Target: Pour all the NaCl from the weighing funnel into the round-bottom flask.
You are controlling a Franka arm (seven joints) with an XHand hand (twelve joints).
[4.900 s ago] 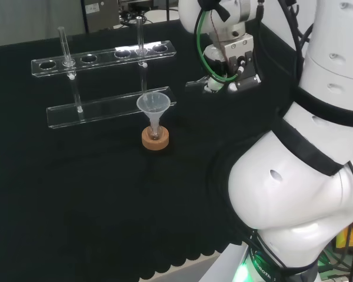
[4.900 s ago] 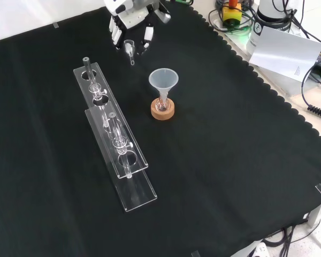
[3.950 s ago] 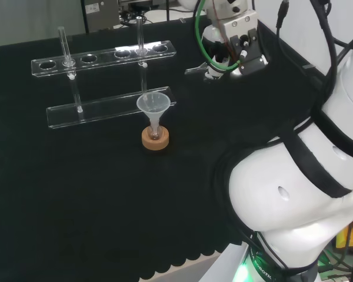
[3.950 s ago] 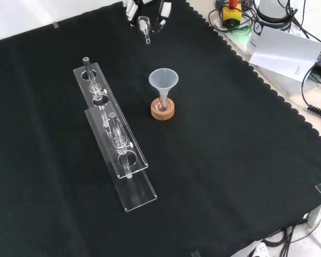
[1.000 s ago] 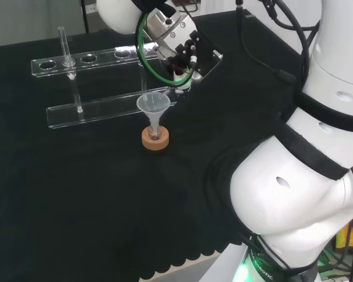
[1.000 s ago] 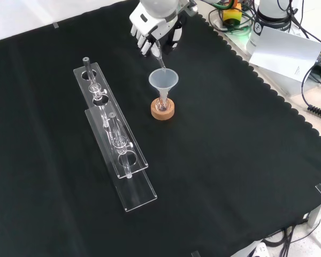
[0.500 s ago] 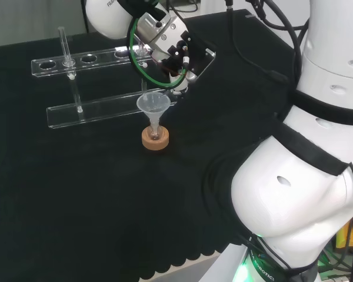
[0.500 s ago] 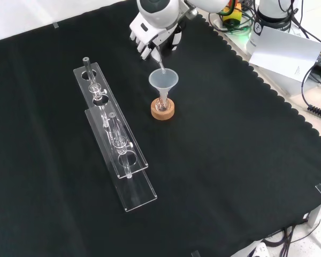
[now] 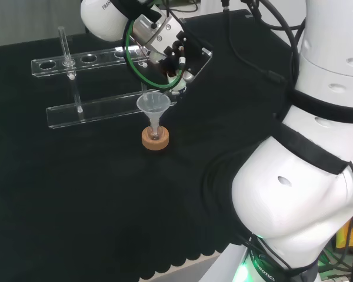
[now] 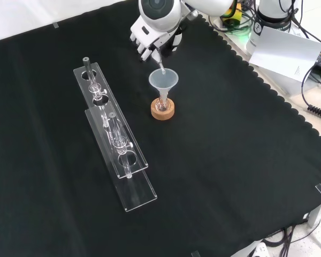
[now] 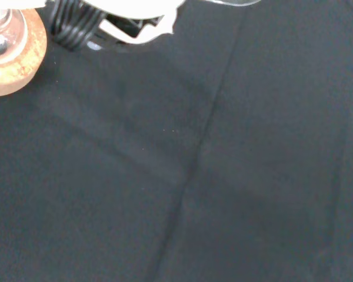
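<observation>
Curling round a slim clear weighing funnel [image 10: 159, 63], hand [image 10: 150, 38], spout over translucent cone funnel [image 10: 163, 80].

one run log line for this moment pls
phase: pouring | robot hand: shut on weighing funnel, tilted, tip over plastic funnel | flask: upright on cork ring | rack: untouched

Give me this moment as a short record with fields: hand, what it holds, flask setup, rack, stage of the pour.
hand: the hand, curled round the weighing funnel
weighing funnel: tilted, tip over the plastic funnel's mouth
flask: small round-bottom flask on a cork ring, plastic funnel seated in its neck
rack: clear tube rack, left of the flask in the front view
stage: pouring position reached; flowing NaCl cannot be made out
</observation>
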